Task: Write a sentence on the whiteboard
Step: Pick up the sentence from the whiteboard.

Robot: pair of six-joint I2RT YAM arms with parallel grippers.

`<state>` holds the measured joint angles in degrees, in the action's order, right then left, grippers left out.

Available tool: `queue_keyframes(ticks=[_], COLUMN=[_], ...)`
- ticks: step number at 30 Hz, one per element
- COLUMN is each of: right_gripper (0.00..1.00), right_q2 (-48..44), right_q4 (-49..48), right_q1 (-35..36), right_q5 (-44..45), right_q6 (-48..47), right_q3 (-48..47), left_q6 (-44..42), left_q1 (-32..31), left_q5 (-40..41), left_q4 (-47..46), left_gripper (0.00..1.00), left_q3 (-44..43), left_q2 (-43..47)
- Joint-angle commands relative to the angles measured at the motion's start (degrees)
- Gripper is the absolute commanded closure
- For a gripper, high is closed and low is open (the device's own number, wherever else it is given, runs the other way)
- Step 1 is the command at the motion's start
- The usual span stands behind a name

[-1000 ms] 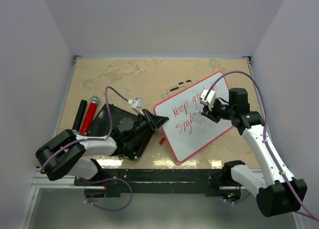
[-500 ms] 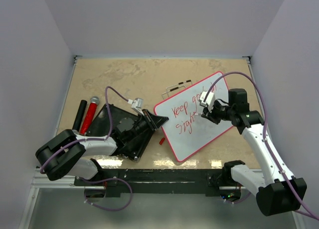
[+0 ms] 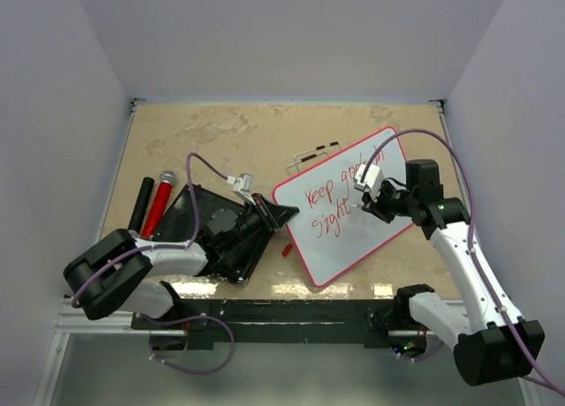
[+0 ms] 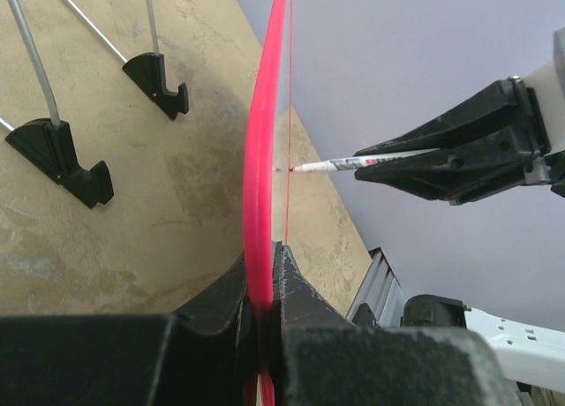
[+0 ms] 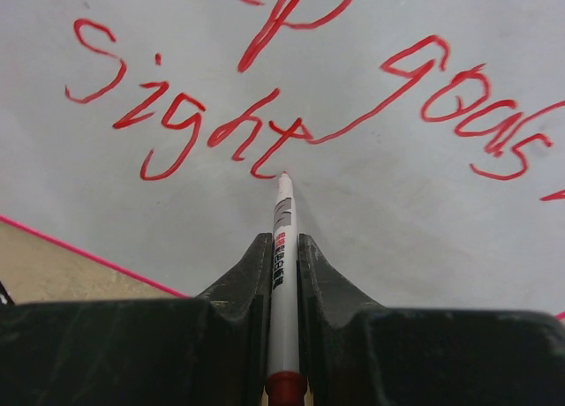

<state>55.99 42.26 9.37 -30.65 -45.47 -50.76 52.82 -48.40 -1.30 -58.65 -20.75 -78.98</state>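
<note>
While my left gripper (image 4: 263,263) pinches the red-rimmed white whiteboard (image 4: 257,159), my right gripper (image 5: 282,247) clamps a slim white marker (image 5: 283,214); I want light strokes ahead of its fingers (image 5: 237,278).

This is a robot lab test cell. 2 white-and-black arms, the left arm (image 3: 168,258) and the right arm (image 3: 468,256), are bolted side by side to a metal rail (image 3: 291,313) at the near edge of a table (image 3: 221,132) with a tan mottled top. Plain pale walls (image 3: 291,35) box the table in on 3 sides, like a booth. Purple cables (image 3: 199,172) loop loosely along both arms. The props are few and simple: a whiteboard (image 3: 380,234), a pen (image 5: 282,221), a black slab (image 3: 199,214), and a red cylinder (image 3: 159,203) beside a black cylinder (image 3: 141,203). The wrist views look out along each arm's own fingers.
</note>
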Motion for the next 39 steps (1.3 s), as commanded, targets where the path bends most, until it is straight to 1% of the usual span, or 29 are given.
queue_keyframes(ticks=[1,17,30,33,36,39], right_gripper=[1.00,1.00,1.00,1.00,1.00,1.00], right_q2=[-3.2,-3.7,1.9,-0.5,-6.5,-7.4], right_q4=[-5.0,-0.4,-2.0,-0.1,0.9,0.7], right_q1=[0.0,-0.1,0.0,-0.1,-0.8,-0.8], right_q5=[0.0,3.8,3.1,2.3,0.5,0.9], right_q6=[4.2,1.0,-0.4,-1.1,1.1,2.8], right_q3=[-2.0,-0.3,1.6,-0.8,-5.7,-9.3], left_q6=[-4.3,-4.4,-4.7,-5.0,-5.4,-6.1], left_q1=[-0.5,-0.5,-0.6,-0.6,-0.5,-0.1], left_q5=[-3.4,-3.4,-3.9,-3.9,-3.9,-3.9], left_q4=[-1.5,-1.6,-1.7,-1.2,-0.7,-0.2], left_gripper=[1.00,1.00,1.00,1.00,1.00,1.00], left_q3=[-0.7,0.0,-0.2,-0.3,-0.3,-0.4], left_q2=[-0.4,0.0,0.1,0.1,0.1,0.3])
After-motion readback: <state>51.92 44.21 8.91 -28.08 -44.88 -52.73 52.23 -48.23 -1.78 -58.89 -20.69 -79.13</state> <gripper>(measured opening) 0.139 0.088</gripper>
